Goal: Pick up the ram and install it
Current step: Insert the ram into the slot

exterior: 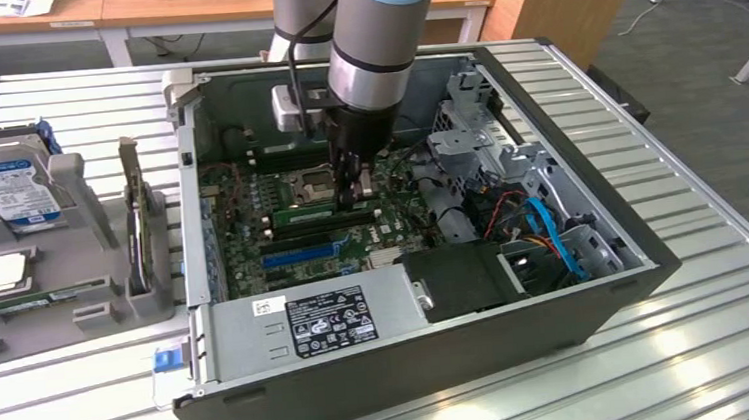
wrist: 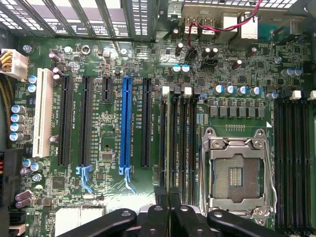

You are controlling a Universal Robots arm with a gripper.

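Note:
The ram (exterior: 322, 212) is a thin green stick standing on edge in a memory slot of the motherboard (exterior: 247, 205), just beside the CPU socket (exterior: 308, 185). My gripper (exterior: 354, 197) reaches straight down into the open PC case (exterior: 595, 283), with its fingers shut on the stick's upper edge near one end. From the wrist, the ram (wrist: 170, 148) appears edge-on as a narrow line running away from the closed fingertips (wrist: 159, 210) of the gripper (wrist: 168, 197), between black memory slots (wrist: 187, 143) and next to the CPU socket (wrist: 237, 173).
A grey fixture (exterior: 89, 313) at the exterior view's left holds a hard drive (exterior: 12, 188), a CPU chip (exterior: 2, 271) and an upright dark expansion card (exterior: 134, 214). The power supply (exterior: 316, 320), drive cage (exterior: 490, 151) and cables (exterior: 551, 236) crowd the case. Expansion slots (wrist: 126, 123) lie beside the memory slots.

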